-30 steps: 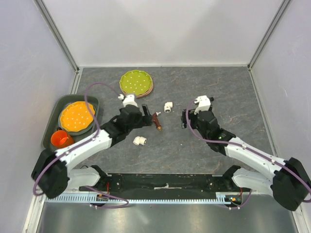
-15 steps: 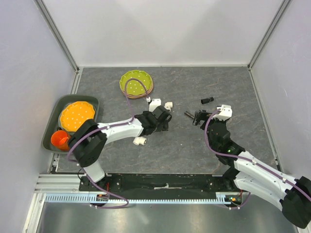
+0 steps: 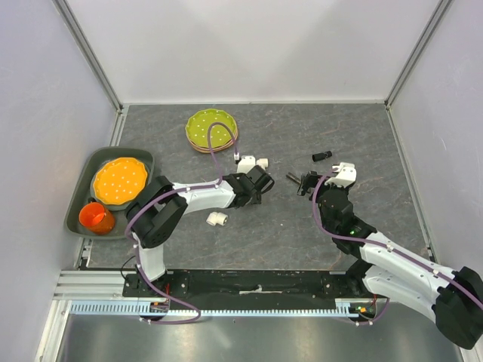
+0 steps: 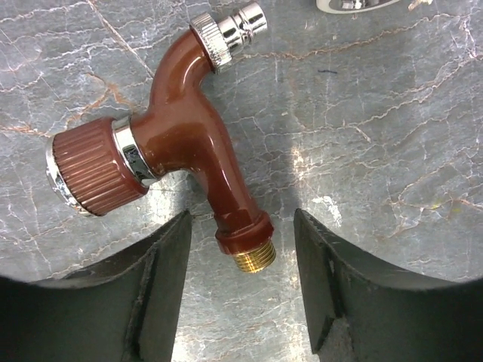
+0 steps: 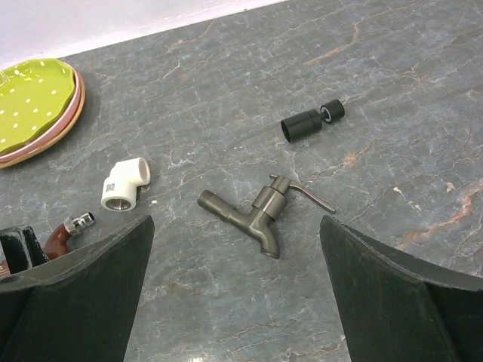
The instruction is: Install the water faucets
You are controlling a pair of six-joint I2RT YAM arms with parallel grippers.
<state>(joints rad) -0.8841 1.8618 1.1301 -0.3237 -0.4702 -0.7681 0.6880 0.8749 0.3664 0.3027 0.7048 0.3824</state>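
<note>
Low over the tabletop (image 5: 392,98), left jaws stand open astride the brass end of the reddish-brown faucet (image 4: 181,143); right jaws gape wide near the dark grey faucet (image 5: 260,213).

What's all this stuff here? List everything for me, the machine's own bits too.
Brown faucet: one, reddish-brown with chrome trim, lying between the left fingers.
Grey faucet: one, dark grey, lying mid-table.
Cylinder: one, black, beyond the grey faucet.
Elbow fittings: two, white, one by the brown faucet, one nearer the bases.
Plate stack: green dotted on top, far left-centre.
Tray: one, grey-green, left edge.
Orange plate: one, in tray.
Cup: one, orange, in tray.
Left fingers: two, black, open.
Right fingers: two, black, open.
</note>
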